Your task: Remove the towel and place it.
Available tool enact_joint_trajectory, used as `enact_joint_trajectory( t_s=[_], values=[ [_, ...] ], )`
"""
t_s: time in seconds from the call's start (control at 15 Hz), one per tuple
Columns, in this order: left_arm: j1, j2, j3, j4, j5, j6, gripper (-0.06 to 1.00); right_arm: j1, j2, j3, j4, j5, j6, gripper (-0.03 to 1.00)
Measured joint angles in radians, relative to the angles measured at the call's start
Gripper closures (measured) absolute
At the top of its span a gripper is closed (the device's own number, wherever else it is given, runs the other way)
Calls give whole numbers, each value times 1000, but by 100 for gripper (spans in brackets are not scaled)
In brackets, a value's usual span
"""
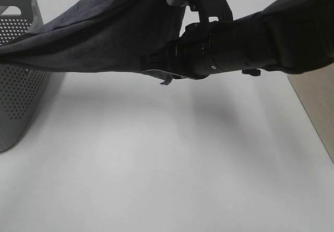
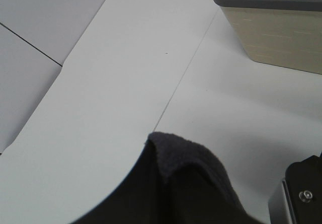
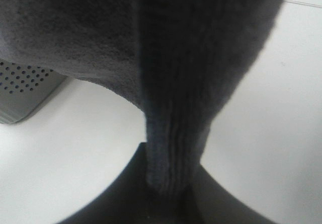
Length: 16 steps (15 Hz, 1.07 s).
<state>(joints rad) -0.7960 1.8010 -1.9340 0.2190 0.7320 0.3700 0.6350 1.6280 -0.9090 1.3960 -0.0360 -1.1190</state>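
Observation:
A dark grey towel (image 1: 94,28) hangs stretched in the air, from the left edge of the exterior view to my right gripper (image 1: 156,60). The right gripper reaches in from the right and is shut on a bunched fold of the towel (image 3: 191,58), pinched between its dark fingers (image 3: 168,189). In the left wrist view another fold of the towel (image 2: 186,173) sticks up from my left gripper (image 2: 191,211), which looks shut on it; its fingers are hidden by the cloth. The left gripper does not show in the exterior view.
A grey perforated basket (image 1: 21,91) stands at the table's left edge, partly under the towel; it also shows in the right wrist view (image 3: 25,93). A basket with a grey rim (image 2: 261,2) shows in the left wrist view. The white table (image 1: 156,164) lies below.

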Motion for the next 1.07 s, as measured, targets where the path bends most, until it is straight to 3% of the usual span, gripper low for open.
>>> enact_joint_trajectory(
  t_s=[0.2, 0.4, 0.6, 0.73, 1.0, 1.07],
  values=[
    [0, 0, 0, 0, 0, 0, 94, 0, -46, 66, -10, -5, 0, 96],
    [0, 0, 0, 0, 0, 0, 94, 0, -120, 109, -48, 15, 0, 96],
    [0, 0, 0, -28, 2, 0, 94, -1, -170, 111, -160, 223, 27, 96],
    [0, 0, 0, -38, 21, 0, 94, -1, -178, 110, -352, 361, 181, 96],
    [-1, 2, 0, -43, 64, 0, 94, -2, -178, 3, -915, 619, 770, 96],
    [-1, 2, 0, -44, 64, 0, 94, -2, -178, -21, -987, 662, 848, 96]
  ],
)
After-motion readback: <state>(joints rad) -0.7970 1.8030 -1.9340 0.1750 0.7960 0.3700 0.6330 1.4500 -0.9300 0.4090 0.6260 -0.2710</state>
